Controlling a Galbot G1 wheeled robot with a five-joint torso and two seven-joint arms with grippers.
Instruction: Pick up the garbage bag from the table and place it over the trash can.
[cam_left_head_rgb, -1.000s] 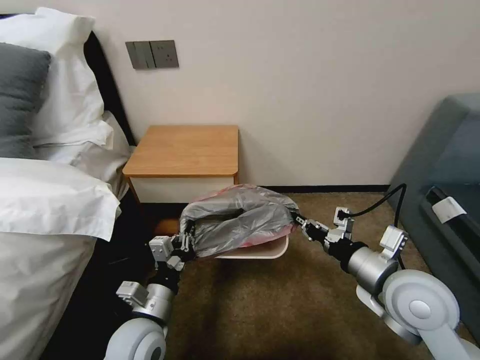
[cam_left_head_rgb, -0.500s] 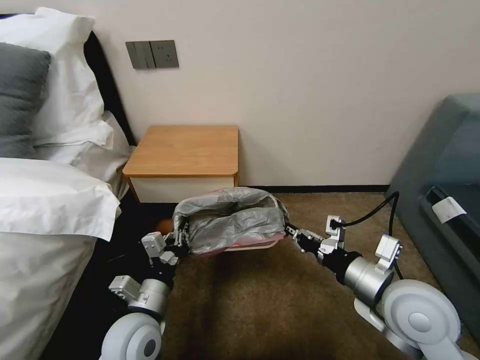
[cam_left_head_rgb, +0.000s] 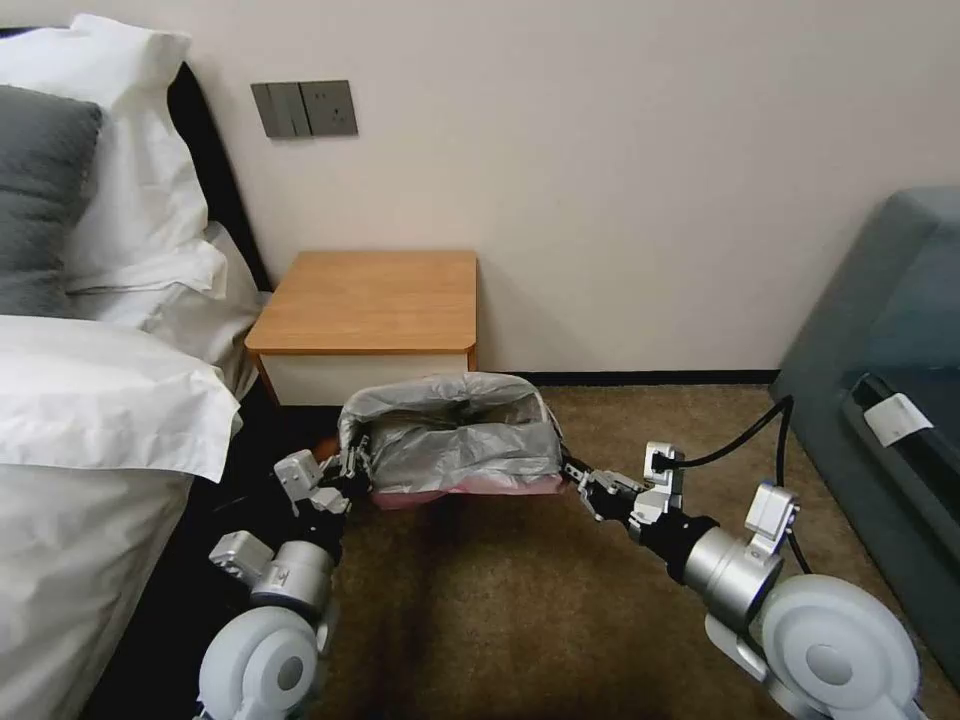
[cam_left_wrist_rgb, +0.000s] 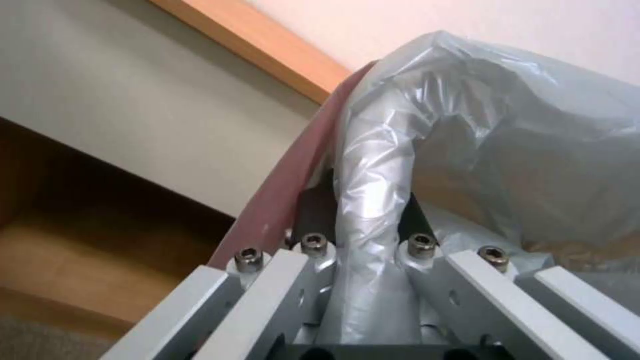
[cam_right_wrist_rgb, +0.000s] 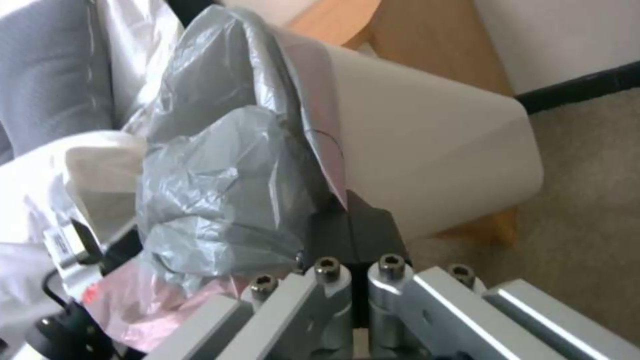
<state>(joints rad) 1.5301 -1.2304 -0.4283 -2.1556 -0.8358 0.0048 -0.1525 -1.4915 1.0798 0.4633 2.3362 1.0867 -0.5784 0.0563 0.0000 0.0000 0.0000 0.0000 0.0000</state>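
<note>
The grey garbage bag (cam_left_head_rgb: 450, 440) with its pinkish-red rim hangs open over the trash can, on the carpet in front of the table (cam_left_head_rgb: 370, 300). Its rim is drawn down around the can's sides. My left gripper (cam_left_head_rgb: 352, 468) is shut on the bag's left edge; in the left wrist view a fold of the bag (cam_left_wrist_rgb: 373, 190) runs between its black pads (cam_left_wrist_rgb: 313, 205). My right gripper (cam_left_head_rgb: 568, 470) is shut on the right edge. In the right wrist view its pads (cam_right_wrist_rgb: 350, 225) pinch the bag (cam_right_wrist_rgb: 220, 165) against the cream trash can (cam_right_wrist_rgb: 433, 150).
A bed with white bedding (cam_left_head_rgb: 100, 400) stands close on the left. A grey-blue sofa (cam_left_head_rgb: 880, 330) fills the right side. Brown carpet (cam_left_head_rgb: 520, 600) lies open in front of the can. The wall with switches (cam_left_head_rgb: 303, 108) is behind the table.
Both grippers have shifted a little to the left with the bag. The bag's mouth has spread open and dropped over the can, covering the front rim that showed before.
</note>
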